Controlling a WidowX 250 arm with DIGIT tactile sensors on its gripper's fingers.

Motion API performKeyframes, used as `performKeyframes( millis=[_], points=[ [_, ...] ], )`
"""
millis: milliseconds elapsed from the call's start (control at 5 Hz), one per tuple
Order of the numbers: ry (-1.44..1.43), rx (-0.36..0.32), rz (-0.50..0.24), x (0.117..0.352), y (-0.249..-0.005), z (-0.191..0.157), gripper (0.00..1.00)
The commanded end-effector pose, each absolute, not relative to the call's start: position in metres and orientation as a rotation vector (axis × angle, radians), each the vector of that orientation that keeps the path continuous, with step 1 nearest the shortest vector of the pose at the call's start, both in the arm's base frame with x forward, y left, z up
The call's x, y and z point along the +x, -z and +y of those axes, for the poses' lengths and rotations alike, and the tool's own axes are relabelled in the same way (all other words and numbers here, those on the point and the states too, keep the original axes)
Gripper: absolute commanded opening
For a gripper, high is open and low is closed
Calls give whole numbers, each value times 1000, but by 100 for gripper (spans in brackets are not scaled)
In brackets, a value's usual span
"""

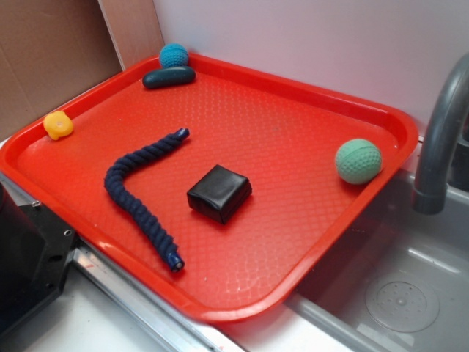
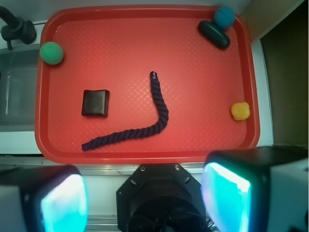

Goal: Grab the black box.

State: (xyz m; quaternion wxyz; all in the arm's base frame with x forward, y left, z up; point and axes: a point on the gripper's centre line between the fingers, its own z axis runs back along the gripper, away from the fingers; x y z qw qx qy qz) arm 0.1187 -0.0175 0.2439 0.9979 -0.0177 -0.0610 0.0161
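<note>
A red tray (image 1: 308, 95) (image 2: 145, 19) with a raised rim rests on the counter (image 1: 95, 323) beside a metal sink (image 1: 396, 293), over which a grey faucet (image 1: 440, 139) (image 2: 17, 29) curves. The black box (image 1: 219, 193) (image 2: 95, 103), a glossy squarish block with rounded edges, lies flat on the tray floor, touching nothing; in the wrist view it sits in the left half of the tray, and in the exterior view near the tray's middle. Just beside it, but apart from it, a dark blue rope (image 1: 135, 198) (image 2: 145, 121) bends in an L-shape across the tray. A green ball (image 1: 358, 161) (image 2: 51, 52) rests against the rim in the corner next to the faucet, well apart from the box. In the far corner of the exterior view a dark teal capsule (image 1: 169, 77) (image 2: 214, 34) lies touching a blue ball (image 1: 174, 55) (image 2: 224, 17). A small yellow object (image 1: 58, 125) (image 2: 240, 111) sits at the tray edge, well away from the box. The gripper (image 2: 145, 203) hangs above the counter outside the tray's near rim, its two fingers (image 2: 63, 203) spread wide and released, holding nothing, with the box not between them.
</note>
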Motion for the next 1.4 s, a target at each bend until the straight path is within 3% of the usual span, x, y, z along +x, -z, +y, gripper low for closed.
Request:
performKeyframes(
  millis=[0, 200, 400, 1000, 1200],
  points=[
    [-32, -35, -122, 119, -244, -18, 100],
    [-205, -115, -107, 164, -194, -52, 100],
    [-238, -168, -154, 189, -148, -72, 100],
    [-238, -168, -154, 189, -148, -72, 100],
    [-271, -90, -103, 197, -98, -87, 100]
  ],
)
